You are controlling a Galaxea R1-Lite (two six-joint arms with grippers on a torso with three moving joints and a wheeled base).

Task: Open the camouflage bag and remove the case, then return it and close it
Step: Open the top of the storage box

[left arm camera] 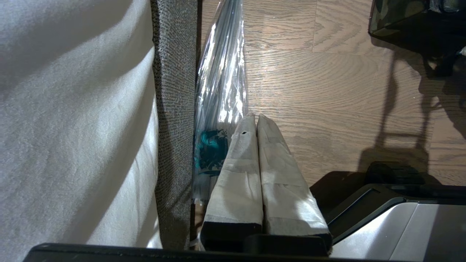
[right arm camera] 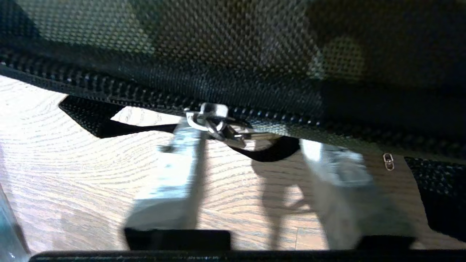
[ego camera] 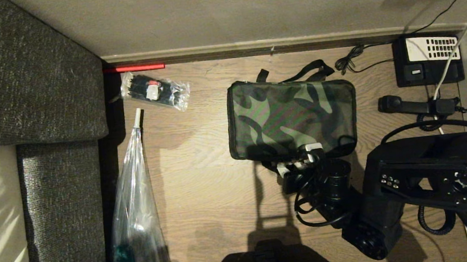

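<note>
The right gripper (right arm camera: pixel 251 145) sits at the near edge of the camouflage bag (ego camera: pixel 292 116), its padded fingers (right arm camera: pixel 171 182) spread with a clear gap between them and clamping nothing. The metal zipper pull (right arm camera: pixel 214 125) lies in that gap, nearer the one finger and just ahead of the tips, on the closed zipper track that runs across the bag's edge. A black strap (right arm camera: pixel 109 123) lies flat on the wooden floor (ego camera: pixel 204 186) under the pull.

Handling: the bag is soft woven fabric and probably light, so it is likely to slide or buckle under a sideways pull. The pull tab is small, hard and smooth; grip it squarely across its flat faces, close to the slider. The case is not visible; presumably it is inside.

Beyond the bag, away from the gripper, stands a desk phone (ego camera: pixel 428 60). The left gripper (left arm camera: pixel 255 120) hangs clenched and empty beside a sofa (left arm camera: pixel 174 109).
</note>
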